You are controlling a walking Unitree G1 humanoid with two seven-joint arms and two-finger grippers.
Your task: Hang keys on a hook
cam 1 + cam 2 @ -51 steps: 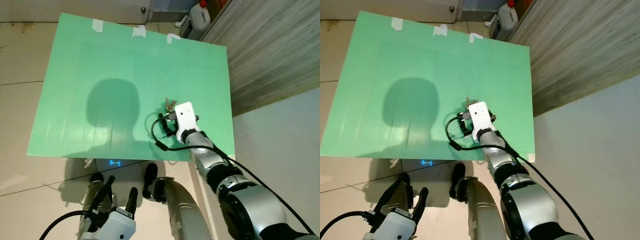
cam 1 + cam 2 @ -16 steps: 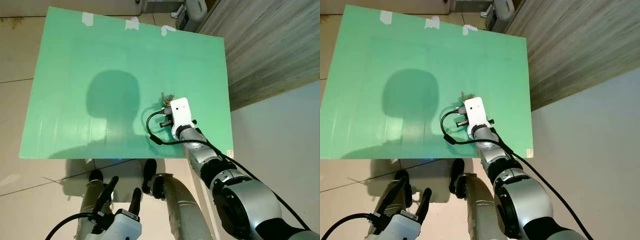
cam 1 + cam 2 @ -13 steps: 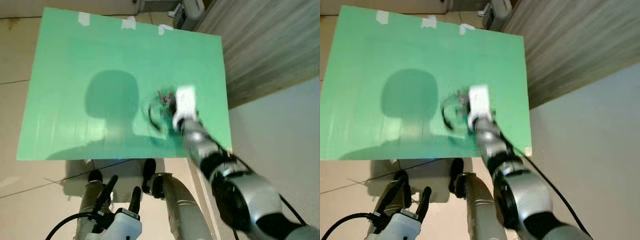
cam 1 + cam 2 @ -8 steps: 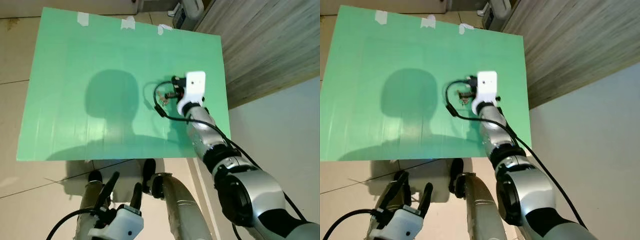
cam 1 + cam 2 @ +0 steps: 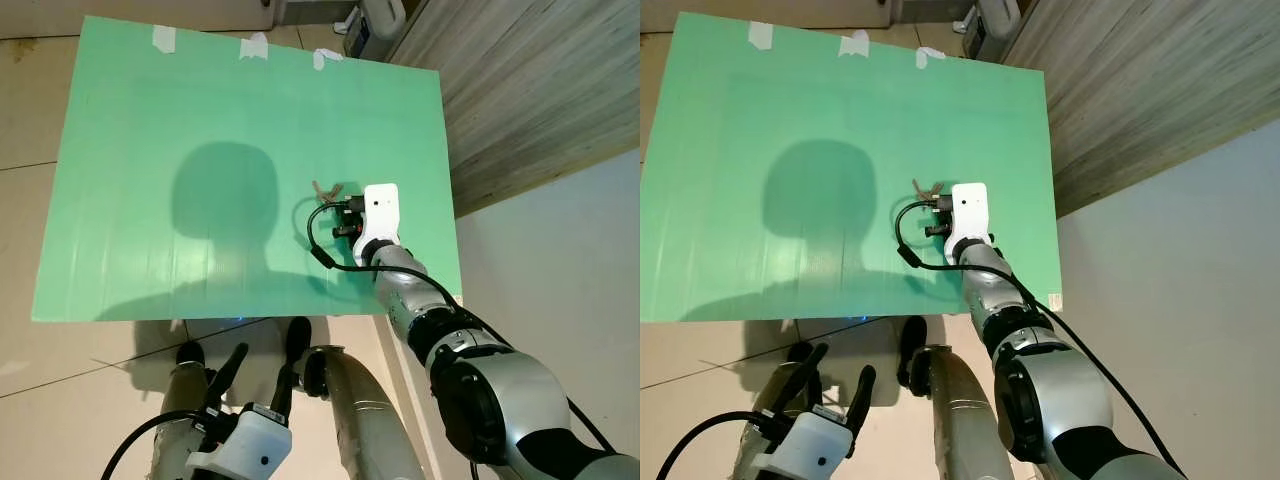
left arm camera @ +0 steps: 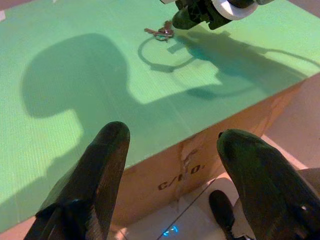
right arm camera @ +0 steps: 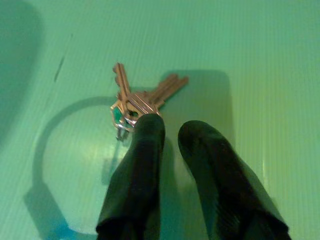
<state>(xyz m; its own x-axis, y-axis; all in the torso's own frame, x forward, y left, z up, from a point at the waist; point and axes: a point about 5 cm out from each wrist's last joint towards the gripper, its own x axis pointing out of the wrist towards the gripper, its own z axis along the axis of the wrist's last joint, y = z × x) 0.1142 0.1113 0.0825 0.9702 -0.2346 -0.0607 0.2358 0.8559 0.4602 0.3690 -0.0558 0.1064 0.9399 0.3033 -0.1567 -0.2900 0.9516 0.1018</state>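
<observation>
Reaching out over the green board (image 5: 200, 120), our right gripper (image 7: 167, 131) sits low above the bunch of keys (image 7: 140, 97), which lies flat on the board's surface near its right-hand part. In the right wrist view the two black fingers (image 7: 142, 165) stand close together with only a narrow gap between them, and the tip of one finger rests at the heads of the keys where the ring joins them; we cannot tell whether anything is actually pinched, since the blades of the keys fan out free on the green sheet beyond the tips. From the head views the keys (image 5: 325, 189) lie just past the white wrist housing (image 5: 381, 208), with a black cable (image 5: 318, 240) looping beside it. Our left gripper (image 6: 170, 145) hangs low beside the board's near edge, its fingers spread wide apart and holding nothing, over the brown side of the cardboard box (image 6: 200, 165) that carries the board. Strips of tape (image 5: 254, 46) fix the far edge.
</observation>
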